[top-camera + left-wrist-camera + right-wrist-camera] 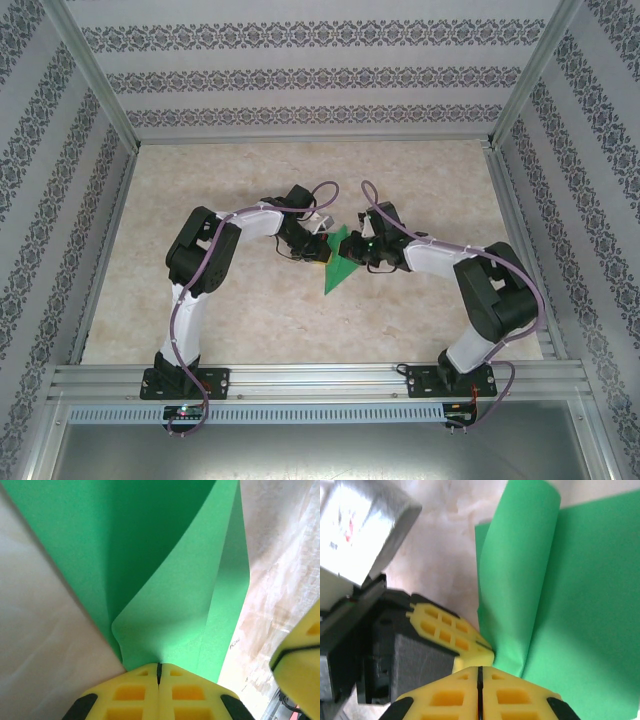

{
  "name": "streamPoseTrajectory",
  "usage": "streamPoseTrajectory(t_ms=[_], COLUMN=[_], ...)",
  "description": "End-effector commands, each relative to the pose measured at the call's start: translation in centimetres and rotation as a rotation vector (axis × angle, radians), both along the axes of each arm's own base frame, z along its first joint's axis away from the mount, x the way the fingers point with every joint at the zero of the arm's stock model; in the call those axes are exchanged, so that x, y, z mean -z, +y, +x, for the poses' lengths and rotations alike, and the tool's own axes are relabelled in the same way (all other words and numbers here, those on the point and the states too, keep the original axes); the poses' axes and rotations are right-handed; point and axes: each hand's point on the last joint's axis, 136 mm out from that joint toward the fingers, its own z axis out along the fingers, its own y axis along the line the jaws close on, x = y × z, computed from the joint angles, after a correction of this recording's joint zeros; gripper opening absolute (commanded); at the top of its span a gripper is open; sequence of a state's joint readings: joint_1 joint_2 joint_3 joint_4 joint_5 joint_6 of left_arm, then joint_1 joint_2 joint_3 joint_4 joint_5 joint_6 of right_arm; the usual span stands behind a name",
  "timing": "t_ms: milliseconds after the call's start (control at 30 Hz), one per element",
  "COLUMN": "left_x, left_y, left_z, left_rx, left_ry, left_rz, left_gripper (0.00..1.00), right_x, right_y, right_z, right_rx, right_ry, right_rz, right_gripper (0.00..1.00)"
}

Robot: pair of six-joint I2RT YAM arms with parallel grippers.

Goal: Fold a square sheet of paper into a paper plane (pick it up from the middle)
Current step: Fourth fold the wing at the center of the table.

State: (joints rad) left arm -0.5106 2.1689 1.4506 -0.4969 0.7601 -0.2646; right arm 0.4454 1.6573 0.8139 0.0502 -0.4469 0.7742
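Observation:
The square sheet of paper (341,262) is bright green and partly folded, tapering to a point toward the near side, at the table's middle. My left gripper (322,247) is shut on its edge; in the left wrist view the paper (165,580) runs straight into the closed seam of the gripper (159,668), and a flap curls up from it. My right gripper (357,250) is shut. In the right wrist view its tips (480,670) sit just left of the paper (570,605), with no paper seen in the seam. The left fingers (451,629) nearly touch them.
The pale marbled tabletop (200,300) is boxed in by patterned walls and an aluminium frame (300,378) along the near edge. The right finger (300,660) shows at the right edge of the left wrist view, with bare table between it and the paper.

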Motion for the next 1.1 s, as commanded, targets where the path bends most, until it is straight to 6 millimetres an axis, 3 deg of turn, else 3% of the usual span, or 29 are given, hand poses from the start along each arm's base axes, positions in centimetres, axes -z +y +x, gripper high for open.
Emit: streamPoseTrajectory(t_ms=[0,300,533,767,1067], left_x=[7.2,7.1,7.0,6.8,5.4], left_y=[4.5,4.4,4.5,4.4,3.9], left_z=[-1.9,-1.8,-2.0,-2.0,-2.0], left_rx=[-0.013,-0.009,-0.006,0.0,0.002], left_ry=[0.062,0.058,0.059,0.054,0.033], left_rz=[0.277,0.279,0.277,0.276,0.259], left_gripper=[0.07,0.07,0.07,0.07,0.07], right_x=[0.0,1.8,3.8,6.5,7.9], right_y=[0.4,1.1,0.0,-1.3,-1.9], right_z=[1.1,2.7,3.4,3.4,2.6], right_rx=[-0.02,-0.017,0.012,0.021,0.016], right_ry=[-0.007,0.03,0.06,0.101,0.131], right_rz=[0.024,0.057,-0.039,-0.14,-0.148], right_gripper=[0.09,0.09,0.08,0.08,0.08])
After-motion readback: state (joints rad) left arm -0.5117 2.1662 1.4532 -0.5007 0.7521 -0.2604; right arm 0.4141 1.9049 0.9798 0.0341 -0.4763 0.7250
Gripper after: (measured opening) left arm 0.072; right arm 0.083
